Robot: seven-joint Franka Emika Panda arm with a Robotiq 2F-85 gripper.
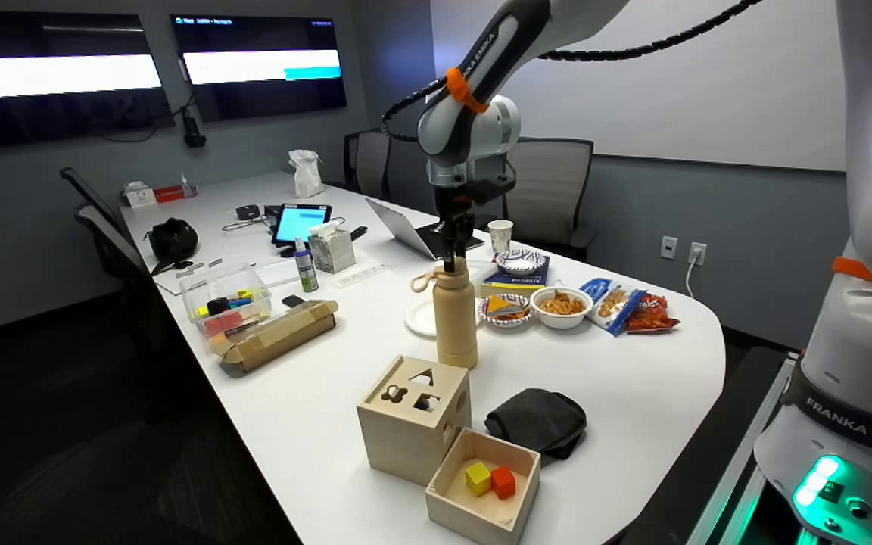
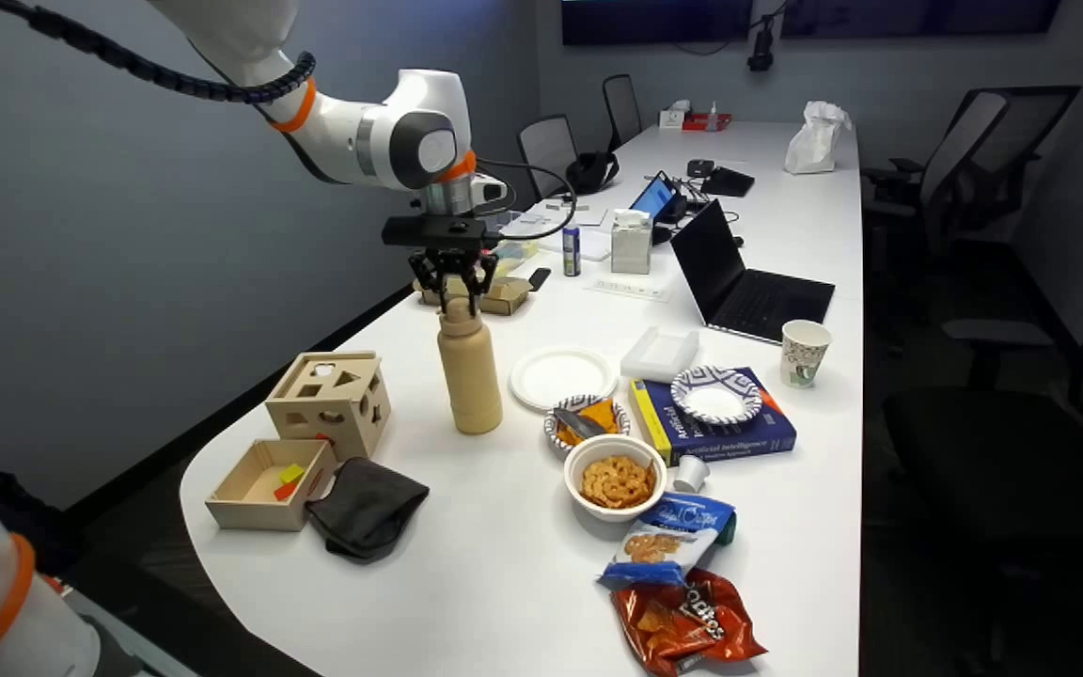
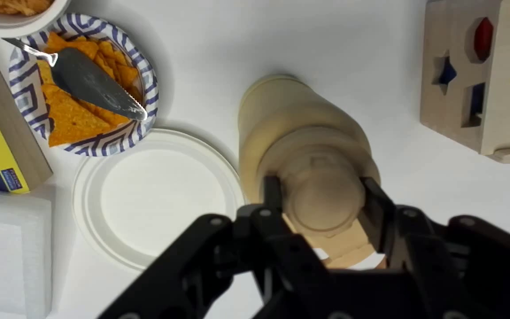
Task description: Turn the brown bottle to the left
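The brown bottle is light tan and stands upright on the white table; its body shows in both exterior views (image 1: 456,325) (image 2: 469,376) and in the wrist view (image 3: 264,110). A loop strap (image 1: 422,282) sticks out from its top. My gripper comes down from above, with a finger on either side of the bottle's cap, in both exterior views (image 1: 449,265) (image 2: 458,308) and in the wrist view (image 3: 319,180). The fingers are partly closed and appear to touch the cap's sides. The cap is partly hidden by the fingers.
A wooden shape box (image 1: 413,420), an open wooden tray (image 2: 264,512) with blocks and a black cloth (image 2: 368,508) lie near the bottle. A white plate (image 3: 162,199), a chip bowl (image 3: 148,84), a pretzel bowl (image 2: 615,512) and a book (image 2: 739,437) stand on its other side.
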